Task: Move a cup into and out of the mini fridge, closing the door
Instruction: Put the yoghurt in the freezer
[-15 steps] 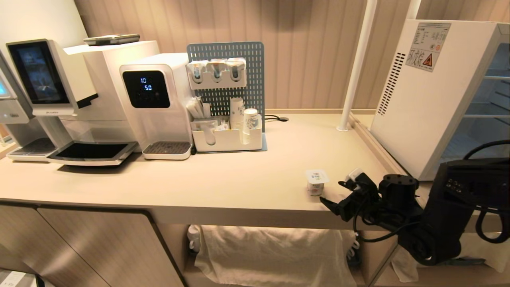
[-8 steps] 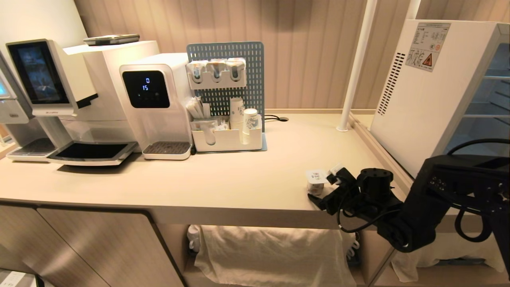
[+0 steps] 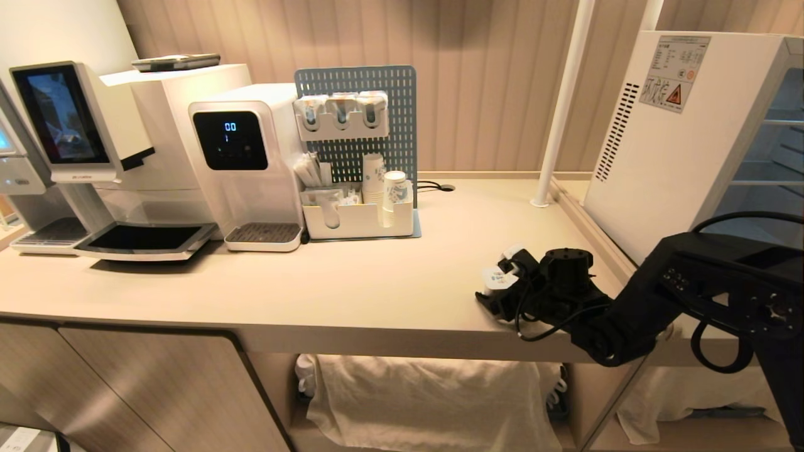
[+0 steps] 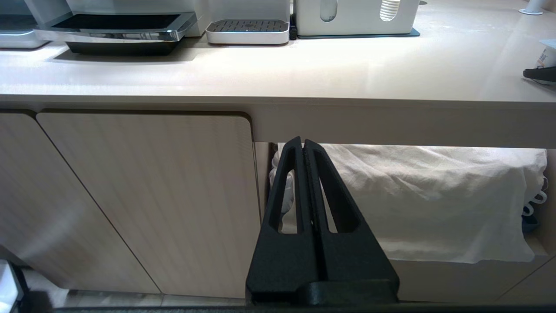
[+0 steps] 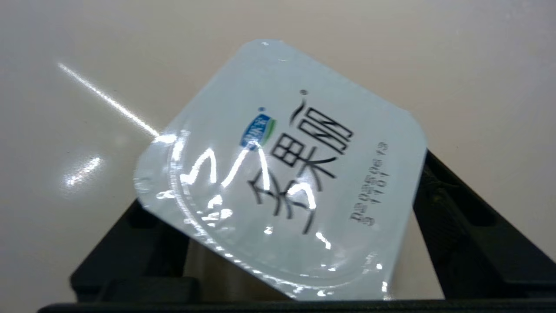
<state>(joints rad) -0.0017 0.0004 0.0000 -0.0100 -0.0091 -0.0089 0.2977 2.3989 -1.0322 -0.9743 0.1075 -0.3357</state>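
Since the earlier frame, the right gripper [image 3: 496,290] has been brought around the cup [image 3: 499,278], jaws wide and nothing clamped (light, thin-walled, best gripped gently at its sides below the foil lid [image 5: 282,169]), the left gripper [image 4: 303,148] closed empty.

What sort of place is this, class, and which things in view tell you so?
Probably an office pantry or drinks corner: a coffee machine, a water dispenser and stacked paper cups line the counter, with a mini fridge alongside.

The cup [image 3: 498,278] stands on the surface [image 3: 352,282] near its front edge, between the right hand's [image 3: 496,282] fingers. The fridge [image 3: 666,144] stands at the right edge, the dispenser [image 3: 245,163] near the back left.
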